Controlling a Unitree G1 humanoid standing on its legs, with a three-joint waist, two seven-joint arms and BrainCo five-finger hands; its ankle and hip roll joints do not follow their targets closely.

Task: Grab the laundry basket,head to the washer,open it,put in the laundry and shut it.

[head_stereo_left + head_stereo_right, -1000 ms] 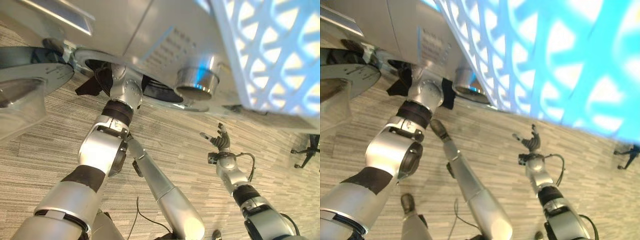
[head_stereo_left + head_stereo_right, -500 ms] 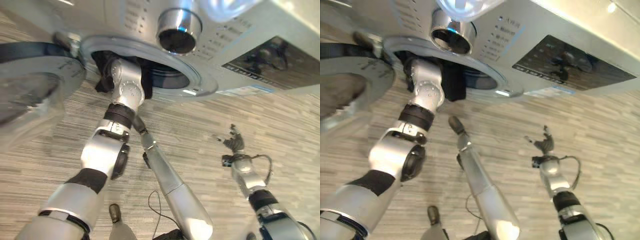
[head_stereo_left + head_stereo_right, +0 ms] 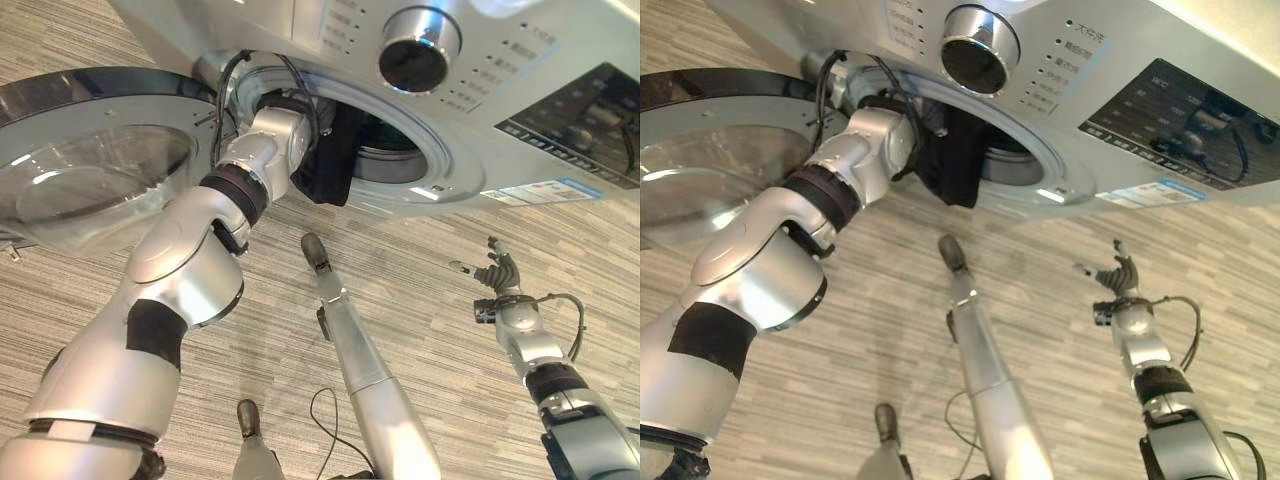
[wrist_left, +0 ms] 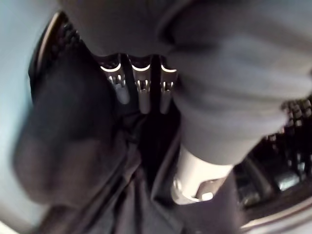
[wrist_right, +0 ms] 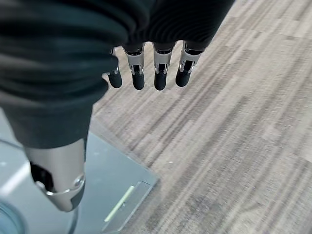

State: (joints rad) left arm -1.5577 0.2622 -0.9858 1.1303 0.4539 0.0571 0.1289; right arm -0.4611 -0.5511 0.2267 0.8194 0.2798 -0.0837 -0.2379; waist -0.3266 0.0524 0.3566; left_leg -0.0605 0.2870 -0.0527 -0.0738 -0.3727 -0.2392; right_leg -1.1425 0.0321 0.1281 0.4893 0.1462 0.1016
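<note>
Left hand (image 4: 141, 87) inside round opening of silver front-loading washer (image 3: 560, 60), fingers buried in dark cloth garment (image 3: 325, 175); grip impossible to judge. Garment draped over lower rim of opening, partly in drum. Round glass door (image 3: 90, 170) swung open. Right hand (image 3: 1118, 272) over striped floor, fingers relaxed, holding nothing.

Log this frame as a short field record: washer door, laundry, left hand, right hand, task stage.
washer door: swung open to the robot's left
laundry: dark garment hanging over the lower lip of the drum opening, partly inside
left hand: at the opening, buried in the dark cloth; fingers hidden
right hand: over the floor, fingers spread, holding nothing
task stage: loading under way, door not yet shut
</note>
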